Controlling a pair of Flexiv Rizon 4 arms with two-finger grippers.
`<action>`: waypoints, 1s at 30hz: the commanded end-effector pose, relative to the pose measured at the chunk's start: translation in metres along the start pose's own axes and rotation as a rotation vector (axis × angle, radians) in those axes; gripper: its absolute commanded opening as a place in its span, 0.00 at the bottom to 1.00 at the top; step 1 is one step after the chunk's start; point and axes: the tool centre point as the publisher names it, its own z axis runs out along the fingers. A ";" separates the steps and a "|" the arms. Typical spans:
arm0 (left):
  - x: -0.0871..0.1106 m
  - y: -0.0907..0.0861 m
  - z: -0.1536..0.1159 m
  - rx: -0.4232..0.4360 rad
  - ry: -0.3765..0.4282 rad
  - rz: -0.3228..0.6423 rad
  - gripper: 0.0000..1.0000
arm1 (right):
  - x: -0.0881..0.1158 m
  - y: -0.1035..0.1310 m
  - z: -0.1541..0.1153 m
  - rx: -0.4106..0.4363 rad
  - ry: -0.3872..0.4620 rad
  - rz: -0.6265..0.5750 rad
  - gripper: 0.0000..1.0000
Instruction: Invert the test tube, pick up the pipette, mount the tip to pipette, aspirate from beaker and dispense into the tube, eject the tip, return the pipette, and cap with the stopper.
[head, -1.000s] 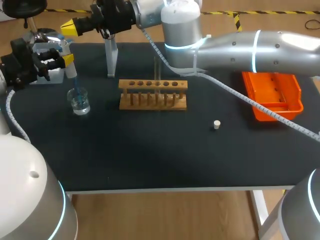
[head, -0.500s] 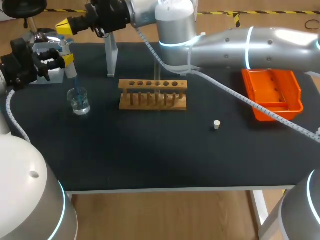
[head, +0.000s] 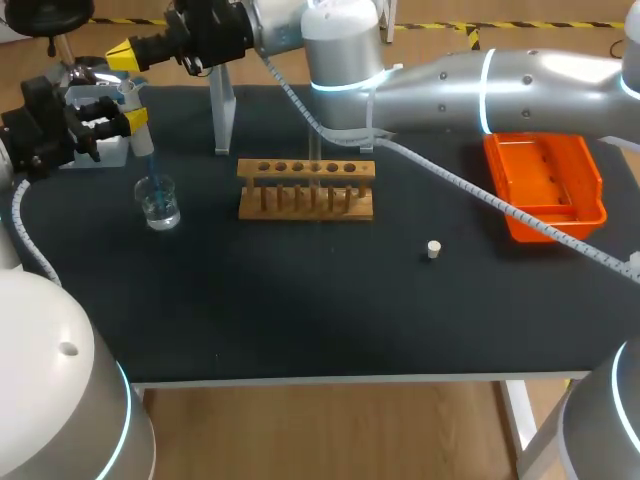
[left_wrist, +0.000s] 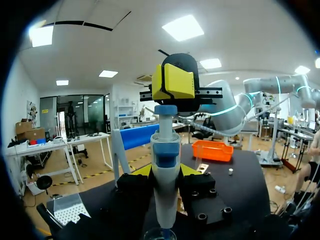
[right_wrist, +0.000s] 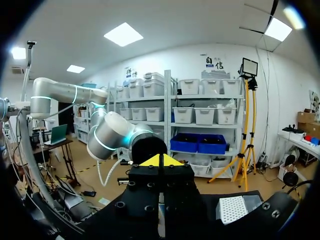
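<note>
Spanning the dark table (head: 300, 300), the right arm (head: 480, 85) comes in from the right and reaches to the far left corner. Its gripper (head: 126, 52) has its yellow tips clenched together on nothing and hangs just over the pipette's top. I judge the closed tips are meant to work the plunger like a thumb.

The left arm (head: 50, 360) stands at the left edge, its gripper (left_wrist: 165, 172) grasping the pipette (left_wrist: 165, 145) by the body. It holds the pipette upright with the tip (head: 150, 172) down in the mouth of the beaker (head: 159, 205), so the liquid is within reach for aspirating.

The orange bin (head: 548, 185) sits at the far right, probably to catch the ejected tip. The wooden rack (head: 306, 192) stands mid-table between beaker and bin, keeping the test tube (head: 314, 165) upright and mouth-up, ready to be filled. The small stopper (head: 433, 249) lies alone, near and right of the rack and well apart from it, left for the capping step.
</note>
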 end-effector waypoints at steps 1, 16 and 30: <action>0.001 0.000 0.001 0.000 -0.006 0.001 0.00 | -0.007 -0.002 0.001 0.000 0.025 0.001 0.00; 0.001 0.000 0.001 0.000 -0.006 0.001 0.00 | -0.011 -0.010 0.004 0.006 0.028 0.015 0.00; 0.001 0.000 0.001 0.000 -0.006 0.001 0.00 | -0.013 -0.016 0.006 0.010 0.026 0.027 0.00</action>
